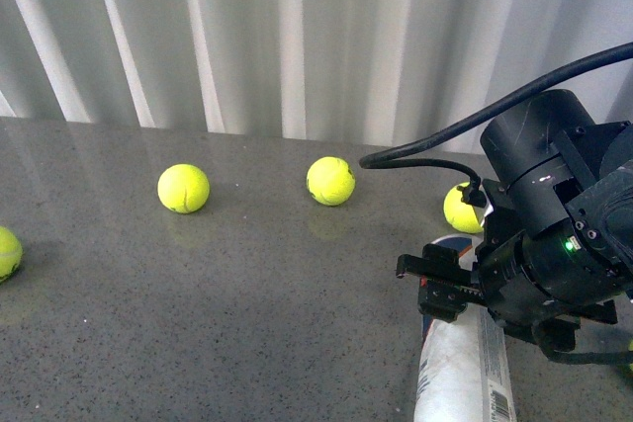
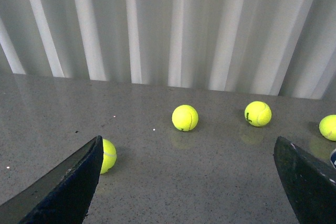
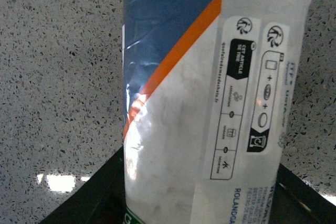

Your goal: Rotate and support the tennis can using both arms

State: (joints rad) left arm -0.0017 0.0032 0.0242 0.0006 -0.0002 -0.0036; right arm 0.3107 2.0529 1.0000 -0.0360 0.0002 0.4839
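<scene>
Where the right gripper [image 1: 427,286] stands: at the near right, low over the tennis can [image 1: 460,363], jaws closed across its width; in the right wrist view the black fingers [image 3: 89,203] meet the can's wall on both sides.
Left gripper [image 2: 187,145]: spread wide, holding nothing, facing bare table [image 1: 247,323] and well apart from the can.
Tennis can's place: near right of the table, lying lengthwise, its far end close to the tennis ball [image 1: 463,209] behind it. Whether it rests fully on the table cannot be told.
Handling: probably light, with a thin plastic wall that would dent under a hard squeeze. The glossy label [image 3: 173,51] looks slippery, and the round body would roll if let go.
Where to take hold: across the body, as the right jaws sit now. The free end looks like the best place for the left gripper to support it.
Right wrist view only: label detail, with a blue field, an orange stripe and printed recycling marks, and the fingers' contact with the can.
Front view only: the right arm [image 1: 554,214] and its cable [image 1: 514,96], the barcode [image 1: 499,404] and the can's lie on the table. No left arm appears.
Left wrist view only: the left fingers' spread.
Beyond: loose balls to the far left and a pale ribbed wall [image 1: 297,37].
</scene>
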